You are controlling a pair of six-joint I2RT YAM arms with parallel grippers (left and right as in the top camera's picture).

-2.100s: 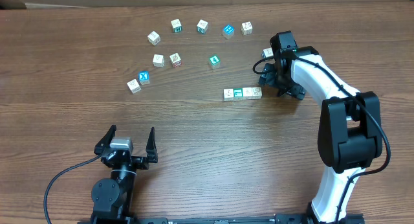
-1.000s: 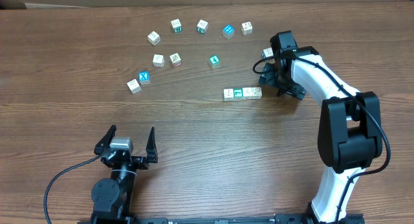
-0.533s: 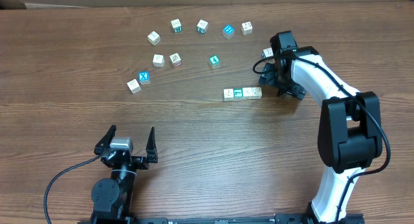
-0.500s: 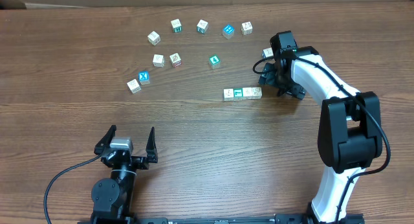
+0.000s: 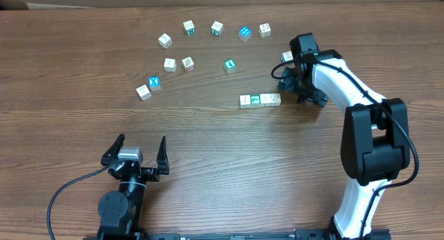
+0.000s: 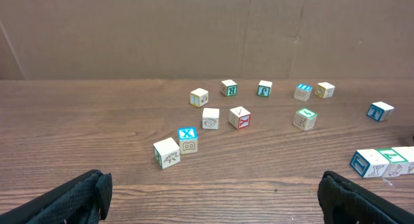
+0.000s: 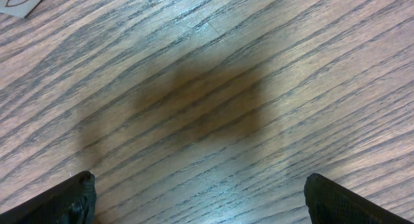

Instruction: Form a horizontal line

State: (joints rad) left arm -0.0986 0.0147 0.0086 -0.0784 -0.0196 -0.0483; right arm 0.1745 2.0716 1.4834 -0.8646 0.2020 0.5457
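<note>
The horizontal line (image 5: 260,100) is a short row of touching whitish cubes right of the table's centre, the second from the left teal-faced. In the left wrist view the horizontal line (image 6: 383,161) runs off the right edge. My right gripper (image 5: 298,86) hangs just right of the row's end, open, its fingers apart from the cubes. Its own view has only bare wood between the wide-open right gripper (image 7: 200,201) fingers. My left gripper (image 5: 139,148) rests near the front left, open and empty. The left wrist view shows the left gripper (image 6: 213,201) the same way.
Several loose cubes lie scattered across the back, among them a blue X cube (image 5: 155,82), a teal cube (image 5: 229,65) and a whitish cube (image 5: 286,57) beside the right arm. A cube corner (image 7: 19,0) with a red mark shows at the right wrist view's top left.
</note>
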